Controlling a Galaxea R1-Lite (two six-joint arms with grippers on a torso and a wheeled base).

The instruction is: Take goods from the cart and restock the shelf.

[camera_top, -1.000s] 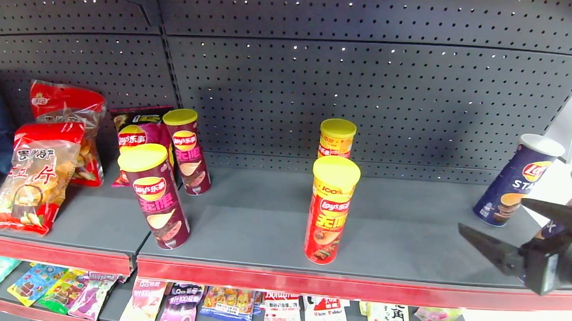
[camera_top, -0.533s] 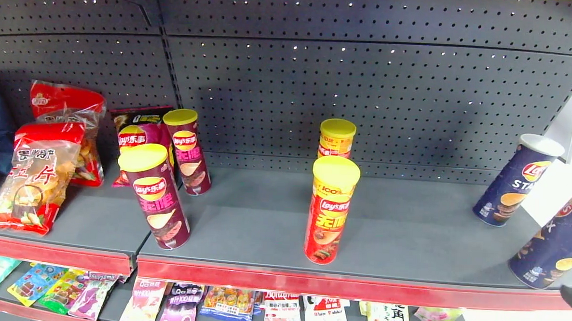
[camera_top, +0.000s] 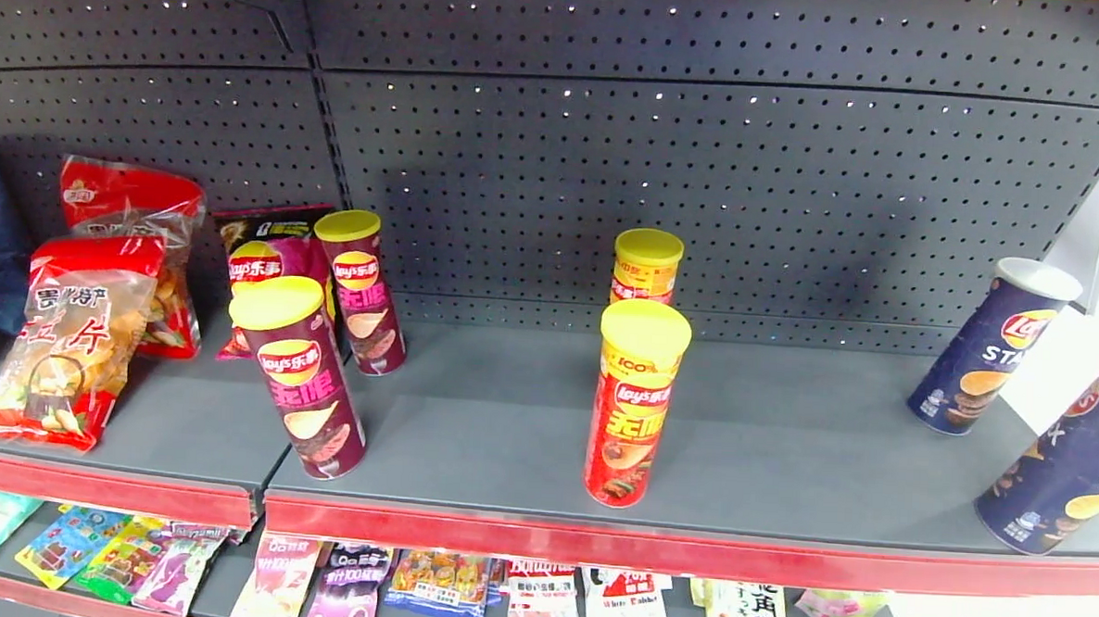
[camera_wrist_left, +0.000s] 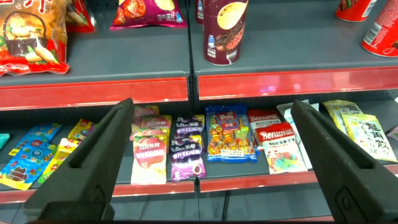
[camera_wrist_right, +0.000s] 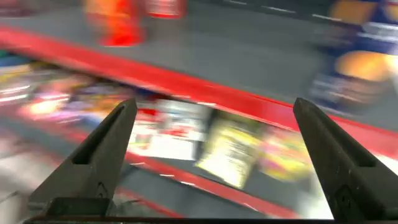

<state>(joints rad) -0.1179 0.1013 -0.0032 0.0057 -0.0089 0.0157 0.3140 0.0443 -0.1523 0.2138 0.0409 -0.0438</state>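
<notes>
You'll find a round logo badge above large pink characters on the front maroon chip can (camera_top: 298, 377), left of centre, and the same in yellow on the red chip can (camera_top: 635, 405) at centre. The blue chip can (camera_top: 991, 349) at right carries a badge over white capitals. Black characters cross the red snack bag (camera_top: 64, 343) at far left.

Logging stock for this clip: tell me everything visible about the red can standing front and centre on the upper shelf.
The red can is a tall cylinder, seemingly cardboard, with a yellow plastic-looking lid and a yellow band under it. It stands upright and closed near the front edge of the grey shelf, touching nothing else; a similar can stands apart behind it.
</notes>
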